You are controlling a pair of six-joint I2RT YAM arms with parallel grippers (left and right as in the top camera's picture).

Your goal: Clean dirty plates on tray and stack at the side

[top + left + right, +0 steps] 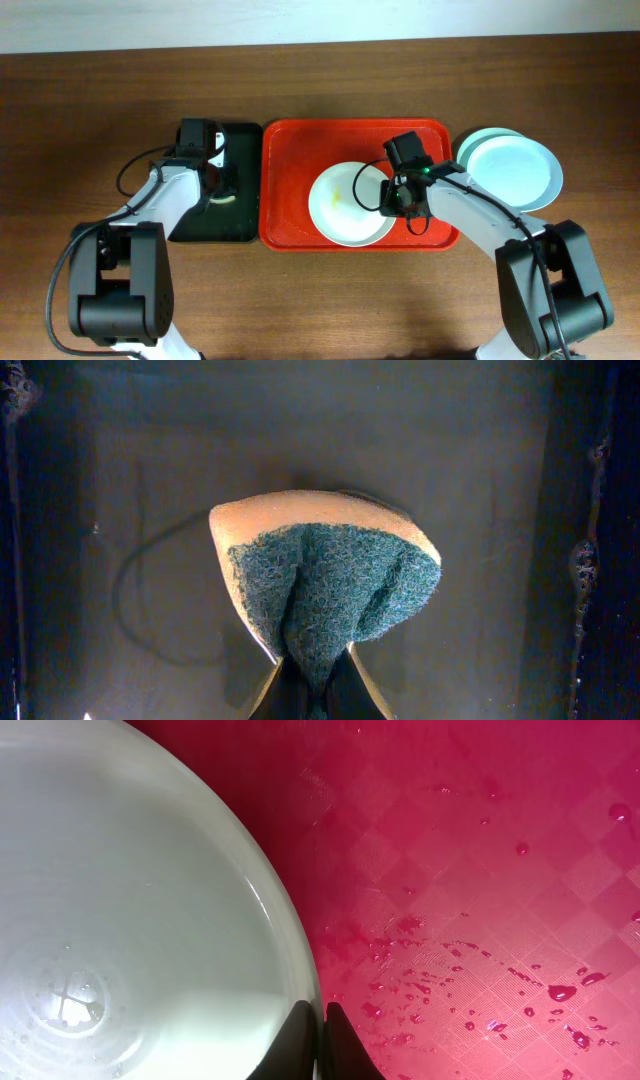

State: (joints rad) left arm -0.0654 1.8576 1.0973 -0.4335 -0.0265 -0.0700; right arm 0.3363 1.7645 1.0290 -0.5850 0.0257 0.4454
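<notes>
White plate (345, 220), yellow smear showing, sits on the red tray (290, 160), and the right gripper (321, 1020) is pinching its rim. Two blue plates (515, 170) are stacked beside the tray. Left gripper (318, 678) is clamped on a sponge (330, 575) over the black tray (245, 215).

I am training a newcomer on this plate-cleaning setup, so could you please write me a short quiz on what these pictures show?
1. True or false: the white plate lies on the red tray.
2. What does the left tool hold? A) a sponge B) a plate C) nothing
3. Fill in the number: ____ pale blue plates are stacked on the table to the right of the tray.

Key: 1 true; 2 A; 3 two.
</notes>
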